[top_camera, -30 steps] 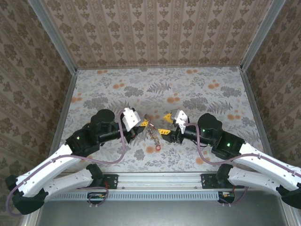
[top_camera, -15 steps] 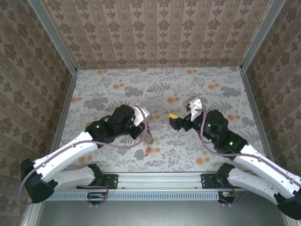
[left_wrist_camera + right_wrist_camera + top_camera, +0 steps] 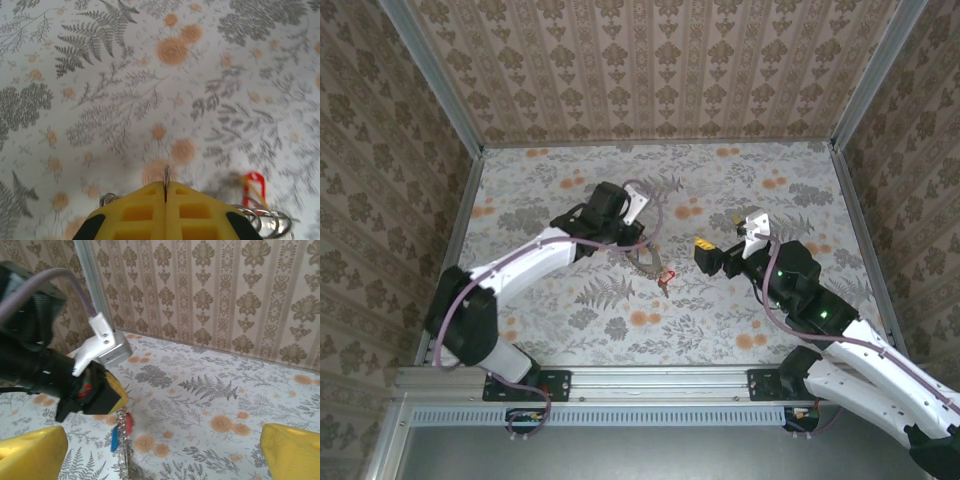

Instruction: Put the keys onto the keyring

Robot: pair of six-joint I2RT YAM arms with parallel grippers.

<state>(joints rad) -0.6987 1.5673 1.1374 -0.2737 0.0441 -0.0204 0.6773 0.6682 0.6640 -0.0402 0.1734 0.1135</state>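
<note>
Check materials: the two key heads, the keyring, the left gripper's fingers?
Red key head and blue key head: solid colour, dull, probably plastic. Keyring: thin silvery-grey coils that glint, likely metal. Left gripper's fingers: matte yellow with moulded square pockets, plastic or rubber; the look leaves it open.

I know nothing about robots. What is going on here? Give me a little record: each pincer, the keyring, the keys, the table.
left pincer: shut, pinching the keyring
right pincer: wide open, holding nothing
keyring: thin chain-like loop hanging below the left pincer
red key: dangles beside the chain, just under the left pincer
blue key: dangles next to the red key, a little lower
table: covered in a fern and orange flower print
</note>
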